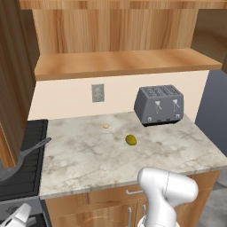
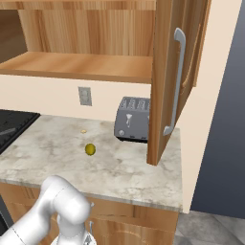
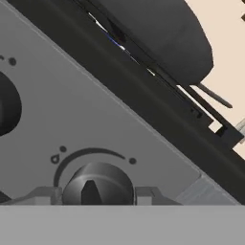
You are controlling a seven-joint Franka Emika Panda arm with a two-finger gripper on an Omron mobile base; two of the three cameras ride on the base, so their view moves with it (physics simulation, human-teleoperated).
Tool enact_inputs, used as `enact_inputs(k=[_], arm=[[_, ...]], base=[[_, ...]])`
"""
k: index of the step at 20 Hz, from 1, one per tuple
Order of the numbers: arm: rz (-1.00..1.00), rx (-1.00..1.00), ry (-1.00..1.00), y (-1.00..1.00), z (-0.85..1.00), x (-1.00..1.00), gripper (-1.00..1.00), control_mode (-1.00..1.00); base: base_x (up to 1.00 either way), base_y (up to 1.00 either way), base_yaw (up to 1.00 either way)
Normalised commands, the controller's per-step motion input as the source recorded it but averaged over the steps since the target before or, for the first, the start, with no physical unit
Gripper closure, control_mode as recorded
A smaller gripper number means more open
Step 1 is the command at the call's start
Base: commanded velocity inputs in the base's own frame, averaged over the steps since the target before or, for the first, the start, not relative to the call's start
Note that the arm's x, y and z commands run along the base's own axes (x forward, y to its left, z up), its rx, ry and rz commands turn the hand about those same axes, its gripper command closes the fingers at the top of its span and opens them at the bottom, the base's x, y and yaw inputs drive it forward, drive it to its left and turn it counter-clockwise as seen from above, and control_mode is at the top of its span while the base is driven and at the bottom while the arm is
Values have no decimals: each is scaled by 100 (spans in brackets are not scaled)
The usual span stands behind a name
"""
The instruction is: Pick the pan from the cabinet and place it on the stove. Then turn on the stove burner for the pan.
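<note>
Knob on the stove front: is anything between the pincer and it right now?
Nothing visible is in the way. In the hand view the knob sits right between the two fingertips of the pincer, one on each side, on the grey front panel. The pan is above on the stove.

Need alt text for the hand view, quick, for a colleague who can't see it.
The gripper straddles a round knob on the stove's grey front panel, a finger on each side. Above, the dark pan sits on the black grates.
</note>
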Motion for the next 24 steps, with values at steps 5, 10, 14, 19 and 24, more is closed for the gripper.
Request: enact_inputs(k=[5,10,14,19,24], arm=[[-2,-17,0,0,0,-23,100,-100],[-2,-7,0,0,-1,-28,100,-100],[-1,-1,0,0,-5,-33,-100,-100],[0,2,0,0,0,-36,-100,-100],[0,5,0,0,3,-55,-100,-100]], base=[[0,0,0],[0,0,0],[0,0,0],[0,0,0],[0,0,0]])
